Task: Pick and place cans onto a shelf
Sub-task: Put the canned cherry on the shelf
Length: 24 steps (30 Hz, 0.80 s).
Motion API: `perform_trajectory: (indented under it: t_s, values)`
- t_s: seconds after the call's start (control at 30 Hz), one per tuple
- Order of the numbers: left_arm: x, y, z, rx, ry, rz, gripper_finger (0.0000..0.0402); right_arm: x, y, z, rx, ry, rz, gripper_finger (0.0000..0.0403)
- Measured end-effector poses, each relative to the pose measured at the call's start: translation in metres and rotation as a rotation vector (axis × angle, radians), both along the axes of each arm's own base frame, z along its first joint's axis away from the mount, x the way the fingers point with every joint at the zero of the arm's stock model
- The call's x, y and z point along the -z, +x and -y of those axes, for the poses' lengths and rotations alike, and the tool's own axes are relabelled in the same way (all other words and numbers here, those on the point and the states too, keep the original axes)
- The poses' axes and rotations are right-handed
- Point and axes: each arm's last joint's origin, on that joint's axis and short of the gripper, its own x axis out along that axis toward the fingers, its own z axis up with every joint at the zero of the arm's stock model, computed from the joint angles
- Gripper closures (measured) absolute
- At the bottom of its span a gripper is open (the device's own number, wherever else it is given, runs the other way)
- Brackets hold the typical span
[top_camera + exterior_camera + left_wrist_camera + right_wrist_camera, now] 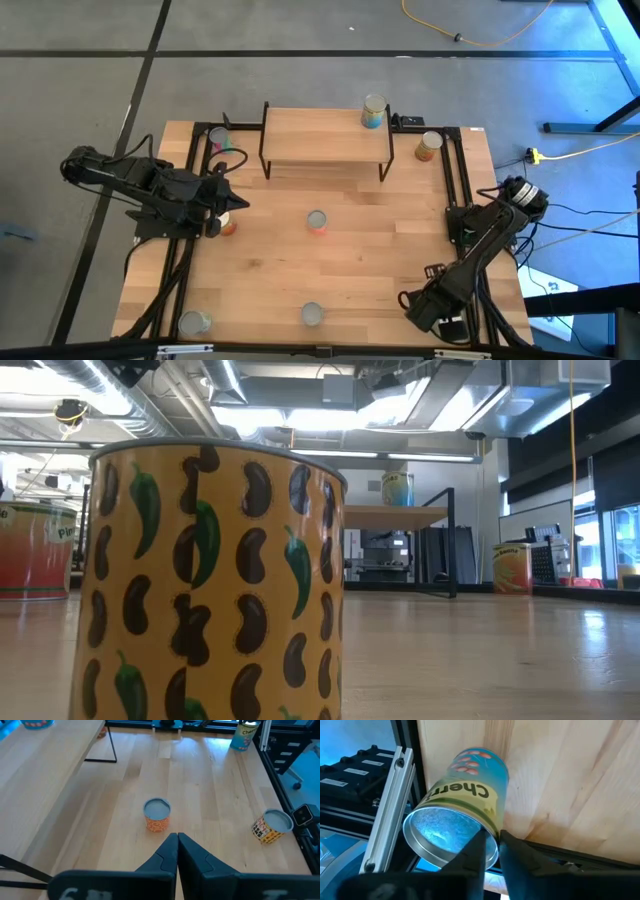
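The cans are scattered about the shelf (pixel 325 135), which stands at the table's back edge. One tin (pixel 219 138) sits just off the shelf's left end. An orange one (pixel 228 225) lies out in front of that end, right by the left gripper (pixel 238 206). That gripper's fingers are pressed together on nothing and point across at the orange-patterned can (pixel 316 222) standing in front of the shelf's middle.

Well out from the shelf, by the table's near edge, are a front-left tin (pixel 193 322) and the yellow bean-print can (pixel 311 315). One can (pixel 373 112) already stands on the shelf's plank top, toward its right end, and another (pixel 429 146) sits just off that end.

Farthest from the shelf, at the near right corner, the right gripper (pixel 432 305) is down over a teal can (pixel 465 805) by the table's rail. Whether it has closed on that tin I cannot tell.

These look like stiff, smooth tins, likely to slip and to roll if tipped, and with some weight if full. I would take one across the label at mid-height, squarely on opposite sides, not by the rim.
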Motion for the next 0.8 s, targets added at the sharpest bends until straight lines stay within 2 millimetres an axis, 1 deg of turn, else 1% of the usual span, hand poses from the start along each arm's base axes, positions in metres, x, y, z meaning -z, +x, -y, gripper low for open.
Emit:
perform_trajectory:
  t_s: [0.07, 0.13, 0.3, 0.47, 0.5, 0.6, 0.7, 0.8]
  values:
    - [0.000, 0.000, 0.000, 0.000, 0.000, 0.000, 0.0401, 0.000, 0.000, 0.000, -0.001, -0.004, 0.000, 0.0385]
    - [0.000, 0.000, 0.000, 0.000, 0.000, 0.000, 0.0401, 0.000, 0.000, 0.001, 0.002, -0.006, 0.001, 0.0396]
    - [0.000, 0.000, 0.000, 0.000, 0.000, 0.000, 0.0401, 0.000, 0.004, 0.006, 0.042, -0.010, -0.012, 0.0400]
    - [0.000, 0.000, 0.000, 0.000, 0.000, 0.000, 0.0401, -0.009, 0.010, 0.021, 0.091, -0.052, 0.051, 0.0401]
    - [0.000, 0.000, 0.000, 0.000, -0.001, 0.000, 0.0401, -0.012, 0.011, 0.024, 0.102, -0.058, 0.056, 0.0401]
    - [0.000, 0.000, 0.000, 0.000, 0.000, 0.000, 0.0401, -0.029, 0.015, 0.035, 0.134, -0.053, 0.100, 0.0401]
    - [0.000, 0.000, 0.000, 0.000, 0.000, 0.000, 0.0401, -0.036, 0.022, 0.046, 0.174, -0.053, 0.121, 0.0402]
    - [0.000, 0.000, 0.000, 0.000, 0.000, 0.000, 0.0401, -0.050, 0.029, 0.057, 0.200, -0.043, 0.149, 0.0402]
